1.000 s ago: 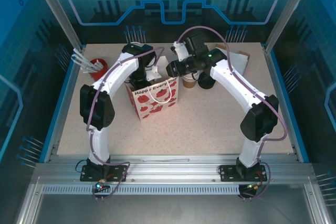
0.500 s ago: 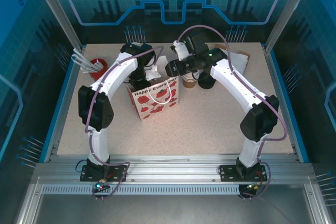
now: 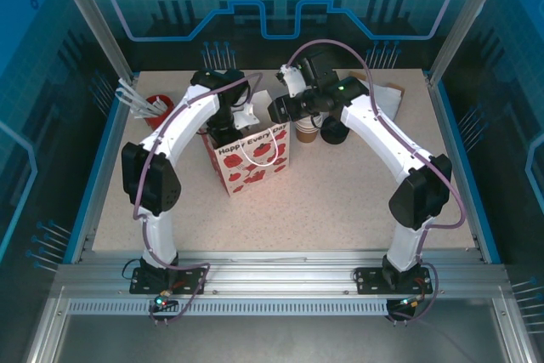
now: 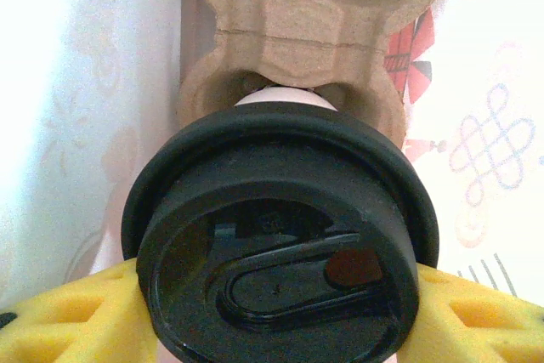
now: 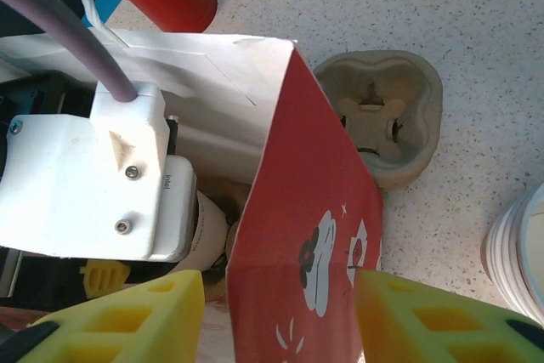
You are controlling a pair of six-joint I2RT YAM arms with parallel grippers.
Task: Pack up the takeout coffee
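1 takeout coffee (image 4: 280, 235) in L gripper (image 4: 276, 320), 1 bag (image 3: 251, 157), 2 carriers (image 5: 382, 116) (image 4: 310, 31)

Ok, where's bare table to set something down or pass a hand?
Freest: the broad front strip of the table between the gift bag and the near rail, and the right side beyond the right arm. Crowded: the back, where the red bucket, the bag, stacked cups and black lid cluster.
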